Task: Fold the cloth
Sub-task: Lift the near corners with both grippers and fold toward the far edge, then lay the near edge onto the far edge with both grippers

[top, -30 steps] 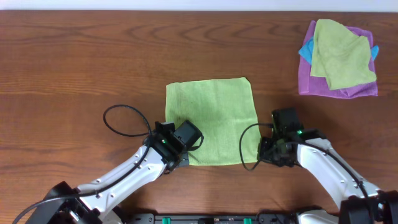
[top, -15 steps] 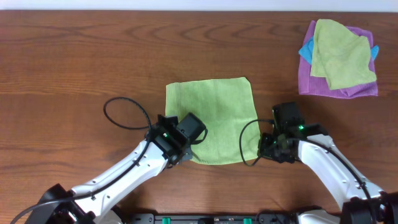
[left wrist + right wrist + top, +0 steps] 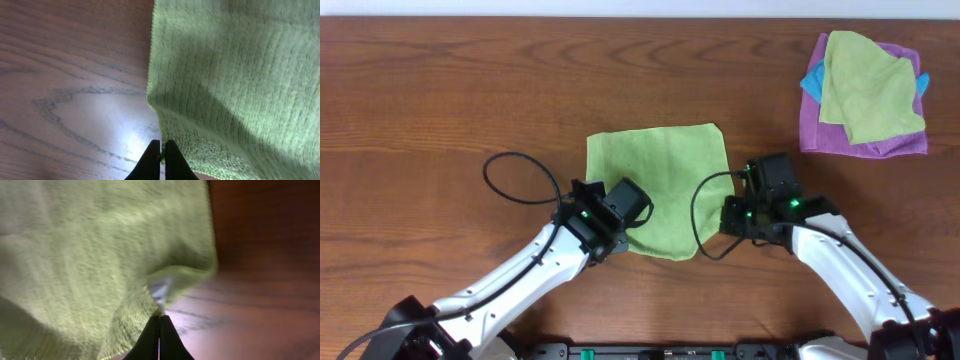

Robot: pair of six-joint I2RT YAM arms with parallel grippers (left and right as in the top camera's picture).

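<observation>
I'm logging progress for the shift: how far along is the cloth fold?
Done: left claw and right claw each pinch a near corner of the cloth. In hand: that near edge is raised off the table. Left: carry it to the far edge, lying flat, and release.

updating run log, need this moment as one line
left gripper: shut on lime-green cloth corner | right gripper: shut on other corner | near edge raised, rest flat on table
</observation>
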